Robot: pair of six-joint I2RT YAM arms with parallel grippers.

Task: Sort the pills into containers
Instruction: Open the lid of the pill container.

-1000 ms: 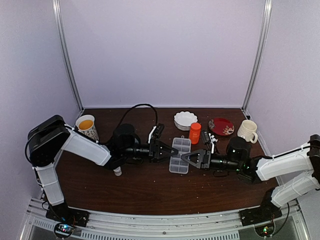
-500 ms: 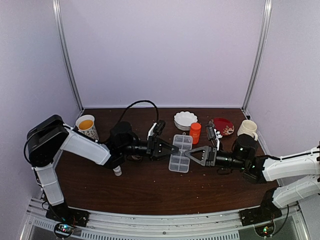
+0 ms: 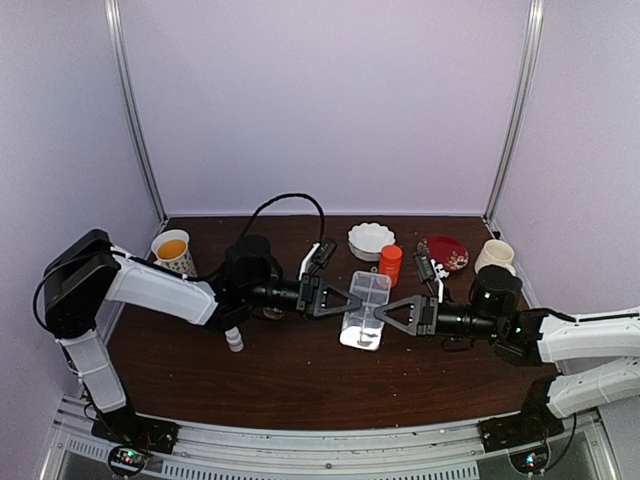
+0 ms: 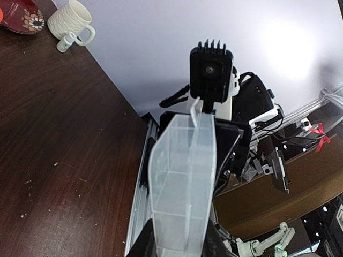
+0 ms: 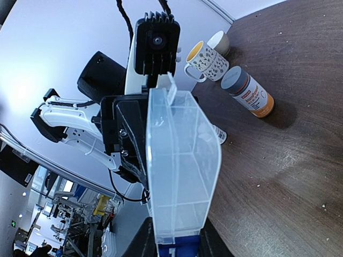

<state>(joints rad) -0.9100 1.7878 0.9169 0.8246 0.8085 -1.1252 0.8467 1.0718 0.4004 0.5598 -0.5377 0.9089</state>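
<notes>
Two grippers, one box: we find the left gripper (image 3: 351,300) and the right gripper (image 3: 382,314) meeting end to end at the pill box (image 3: 364,310), over the middle of the table (image 3: 300,385).
Box, look: flat, clear plastic and rectangular. Thin clear walls split it into cells (image 5: 179,176), and a small tab (image 5: 171,85) stands at one end.
Box, attitude: tilted in the top view. No edge touches the table.
Pills: too small for us to make out in any view.
Left jaws: clamped on the box's left end. The left wrist view has the fingers (image 4: 144,243) tight against both faces.
Right jaws: closed on the opposite end, with fingers (image 5: 140,241) against either side and a blue piece (image 5: 174,250) between them at the box's base.
Top view only: orange bottle (image 3: 390,265) and white bowl (image 3: 371,240) just behind the box. Red plate (image 3: 443,253) and cream mug (image 3: 494,258) sit far right.
Left wrist only: a small white bottle (image 4: 64,42) right beside that mug's handle. We also see the box edge-on, with the right arm's camera block (image 4: 211,69) behind it.
Right wrist only: a grey-capped labelled bottle (image 5: 247,92) near a patterned mug (image 5: 206,60). The top view hides this bottle behind the left arm.
</notes>
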